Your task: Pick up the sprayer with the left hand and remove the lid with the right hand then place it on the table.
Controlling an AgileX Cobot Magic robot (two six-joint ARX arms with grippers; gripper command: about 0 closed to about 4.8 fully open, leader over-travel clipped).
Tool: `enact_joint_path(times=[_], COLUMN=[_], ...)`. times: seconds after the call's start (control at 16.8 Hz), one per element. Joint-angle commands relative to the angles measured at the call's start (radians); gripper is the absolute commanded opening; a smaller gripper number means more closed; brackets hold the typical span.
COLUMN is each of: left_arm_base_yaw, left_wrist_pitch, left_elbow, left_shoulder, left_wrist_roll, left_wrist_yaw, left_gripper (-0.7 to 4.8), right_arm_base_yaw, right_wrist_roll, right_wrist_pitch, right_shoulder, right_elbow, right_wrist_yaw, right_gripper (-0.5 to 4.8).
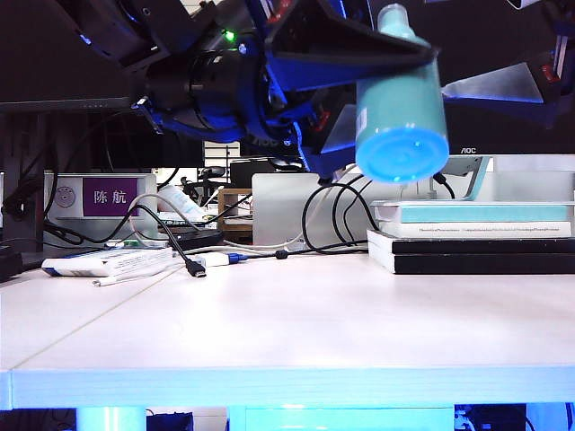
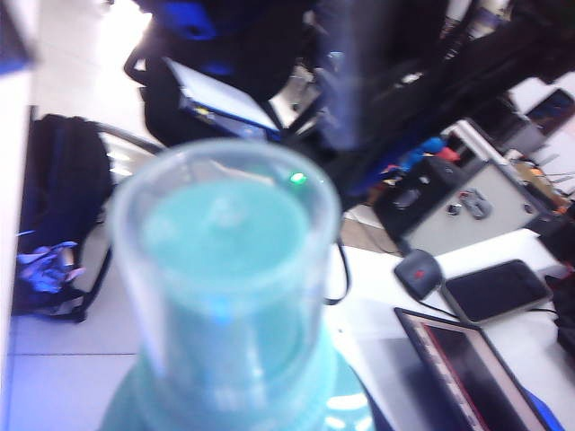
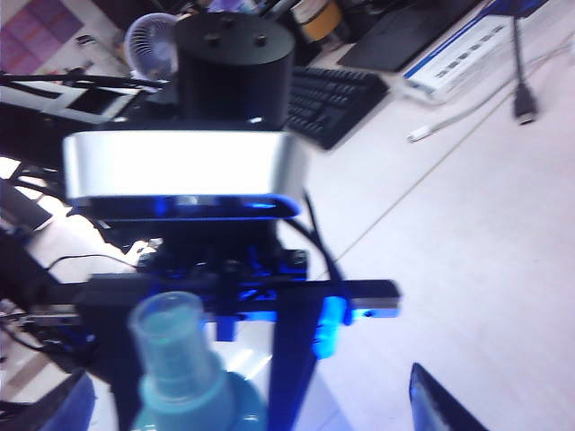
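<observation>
The teal sprayer [image 1: 402,108] hangs high above the table [image 1: 296,332], its round base turned toward the exterior camera. My left gripper [image 1: 395,56], the arm with the green light, is shut on the sprayer's body. In the left wrist view the clear lid [image 2: 225,260] fills the picture, still seated over the sprayer's top; the fingers are hidden there. My right gripper [image 3: 247,413] stands open, two dark fingertips [image 3: 440,404] showing. The lid [image 3: 171,341] and the sprayer's neck lie just beyond its fingertips, not touched. In the exterior view the right gripper [image 1: 499,85] is just right of the bottle.
A stack of books [image 1: 476,238] lies at the right of the table. Cables [image 1: 180,256] and a flat box [image 1: 108,263] lie at the left. A keyboard [image 3: 337,99] is on the far side. A phone [image 2: 494,287] and a tablet [image 2: 467,368] rest on a neighbouring desk.
</observation>
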Motion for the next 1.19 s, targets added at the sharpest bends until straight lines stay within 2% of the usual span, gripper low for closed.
enact_joint_path(times=[0.06,0.12,0.18,0.24,0.3,0.42,0.48,0.54,0.71,0.95,1.19], left_arm_base_yaw=[-0.013,-0.048,-0.047,-0.046,-0.046,-0.047,-0.047,-0.056,-0.109,-0.114,-0.019], left_wrist_pitch=[0.014,0.078,0.079,0.078,0.079,0.078,0.078,0.068,0.057,0.038,0.018], left_elbow=[0.006,0.008,0.008,0.008,0.008,0.008,0.008,0.008,0.008,0.006,0.007], left_shoulder=[-0.004,-0.004,-0.004,-0.004,-0.004,-0.004,-0.004,-0.004,0.009,0.058,0.057], left_wrist_roll=[-0.011,-0.044,-0.045,-0.045,-0.048,-0.049,-0.057,-0.071,-0.069,-0.061,-0.056], left_wrist_yaw=[0.014,0.003,0.002,0.002,0.002,0.002,0.003,0.021,0.021,0.017,0.019], left_gripper=[-0.06,-0.06,-0.06,-0.06,-0.06,-0.06,-0.06,-0.06,-0.06,-0.06,-0.06], right_arm_base_yaw=[0.032,0.095,0.094,0.094,0.094,0.094,0.094,0.094,0.094,0.090,0.021], right_wrist_roll=[0.027,0.029,0.029,0.029,0.026,0.026,0.026,0.032,0.034,0.050,0.050], right_wrist_pitch=[0.015,0.015,0.015,0.015,0.017,0.035,0.039,0.138,0.193,0.248,0.248], right_shoulder=[-0.003,-0.003,-0.003,-0.003,-0.003,-0.003,-0.003,-0.003,-0.003,-0.003,-0.003], right_elbow=[0.005,0.005,0.005,0.005,0.005,0.005,0.005,0.006,0.006,0.006,0.006], right_wrist_yaw=[-0.036,-0.011,0.003,0.006,0.008,0.010,0.010,0.032,0.122,0.200,0.215], right_gripper=[4.79,4.79,4.75,3.65,1.37,1.05,0.20,-0.05,-0.05,-0.05,-0.05])
